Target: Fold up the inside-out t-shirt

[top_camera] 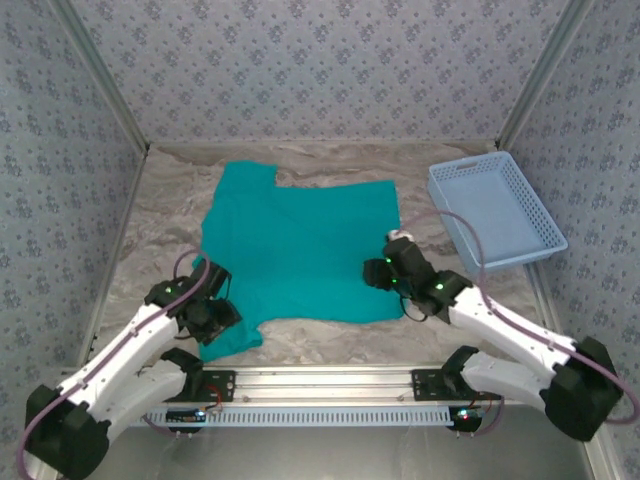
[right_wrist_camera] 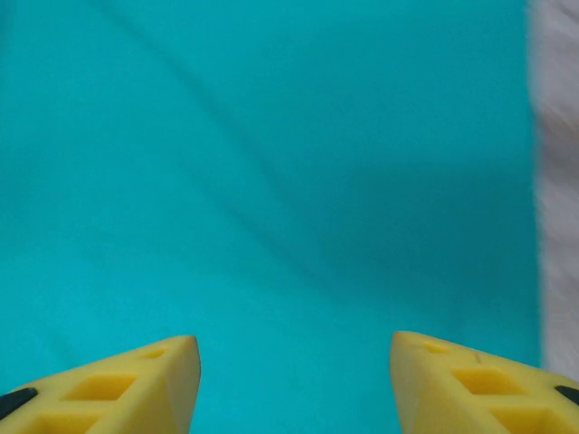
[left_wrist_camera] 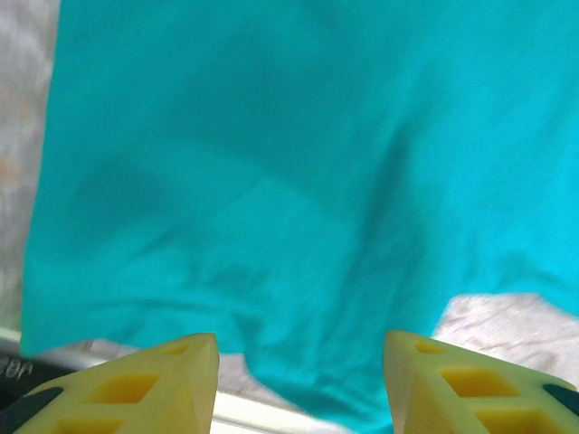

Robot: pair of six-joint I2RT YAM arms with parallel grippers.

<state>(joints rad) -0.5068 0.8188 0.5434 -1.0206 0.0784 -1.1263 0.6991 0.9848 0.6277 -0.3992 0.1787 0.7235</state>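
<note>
The inside-out t-shirt is plain teal cloth, spread mostly flat on the table's middle, with one sleeve at the far left and one at the near left. My left gripper hovers over that near-left sleeve. In the left wrist view the left gripper is open, its yellow fingers wide apart above the wrinkled t-shirt hem. My right gripper sits over the shirt's right edge. In the right wrist view the right gripper is open above the smooth t-shirt, nothing pinched.
A light blue mesh basket stands at the back right, beside the shirt. The marbled table is walled in by patterned panels. A metal rail with both arm bases runs along the near edge.
</note>
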